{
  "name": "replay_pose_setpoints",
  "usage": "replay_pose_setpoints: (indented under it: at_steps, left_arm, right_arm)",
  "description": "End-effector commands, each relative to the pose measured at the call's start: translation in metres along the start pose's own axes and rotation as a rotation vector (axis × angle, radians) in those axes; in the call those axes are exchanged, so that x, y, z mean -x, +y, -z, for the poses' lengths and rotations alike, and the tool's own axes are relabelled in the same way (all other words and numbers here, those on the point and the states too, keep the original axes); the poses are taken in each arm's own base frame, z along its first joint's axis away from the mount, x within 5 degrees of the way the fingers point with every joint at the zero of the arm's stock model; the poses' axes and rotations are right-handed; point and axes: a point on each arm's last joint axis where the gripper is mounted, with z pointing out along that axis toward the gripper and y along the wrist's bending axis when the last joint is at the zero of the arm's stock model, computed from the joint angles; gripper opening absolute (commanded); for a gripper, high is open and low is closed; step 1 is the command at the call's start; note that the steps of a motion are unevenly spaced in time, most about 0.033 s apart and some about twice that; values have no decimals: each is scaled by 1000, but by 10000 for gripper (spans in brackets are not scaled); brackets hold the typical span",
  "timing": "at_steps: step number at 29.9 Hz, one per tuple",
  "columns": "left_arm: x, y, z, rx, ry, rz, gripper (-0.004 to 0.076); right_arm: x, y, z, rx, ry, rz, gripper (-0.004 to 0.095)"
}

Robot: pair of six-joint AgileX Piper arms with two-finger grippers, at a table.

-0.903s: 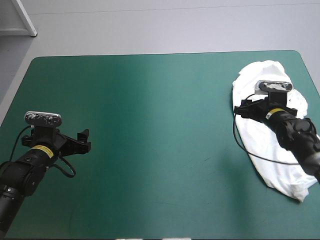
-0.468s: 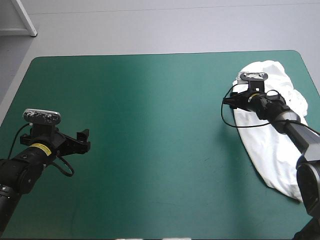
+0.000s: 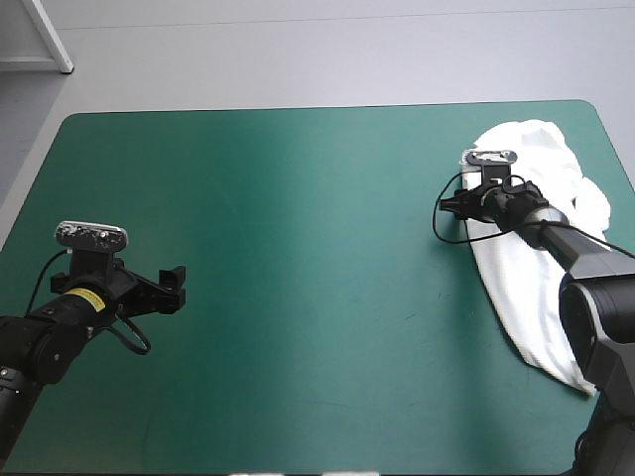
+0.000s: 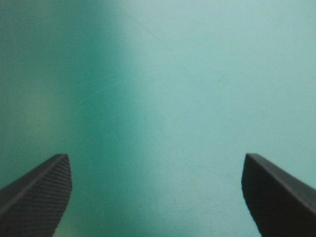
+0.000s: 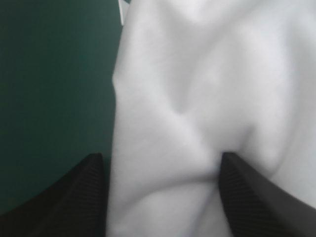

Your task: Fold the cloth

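The white T-shirt [image 3: 526, 297] lies as a crumpled, elongated heap along the right side of the table. My right gripper [image 3: 456, 203] is low at the shirt's left edge, toward its far end. In the right wrist view the right gripper [image 5: 163, 197] is open, with its black fingers [image 5: 74, 197] apart. Folds of the T-shirt [image 5: 197, 98] fill the gap between them, and the teal-green cover shows beside one finger. My left gripper [image 3: 177, 286] hovers at the near left, far from the shirt. Its wrist view shows it open [image 4: 158, 197] over bare cover.
The table's right edge [image 3: 623, 169] runs close behind the shirt. A broad stretch of teal-green cover [image 3: 317, 248] separates the two arms.
My right gripper has shifted left and farther back, from over the shirt's middle to its left edge. The left gripper has edged slightly right and nearer.
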Motion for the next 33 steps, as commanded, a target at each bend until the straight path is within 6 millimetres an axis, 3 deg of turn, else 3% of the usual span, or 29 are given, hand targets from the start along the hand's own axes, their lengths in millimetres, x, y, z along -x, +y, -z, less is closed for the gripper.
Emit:
replay_pose_setpoints:
  at_steps: [1, 4, 8, 12, 17, 21, 27, 33]
  left_arm:
    - [15, 0, 9, -3, -108, -17, 668]
    - [15, 0, 9, -3, -106, -27, 668]
    - [14, 0, 9, -3, -95, -27, 668]
    - [15, 0, 9, -3, -105, -27, 668]
    - [16, 0, 9, -1, -120, -28, 668]
    - [17, 0, 10, -1, -122, -26, 668]
    - [20, 2, 11, 29, -151, -66, 668]
    - [36, 9, 29, 115, -197, -124, 668]
  right_arm:
    - [-17, -4, -13, -34, 128, -23, 353]
    - [-19, -4, -16, -33, 134, -13, -21]
    - [-4, 4, -8, -13, 76, 27, -10]
    - [14, 32, 5, 34, 25, 178, -10]
    - [23, 94, 28, 137, 7, 391, -10]
    - [13, 153, 52, 229, -4, 541, -10]
    - [-23, 244, 113, 445, -24, 718, -10]
    - [-82, 324, 181, 662, -94, 946, -10]
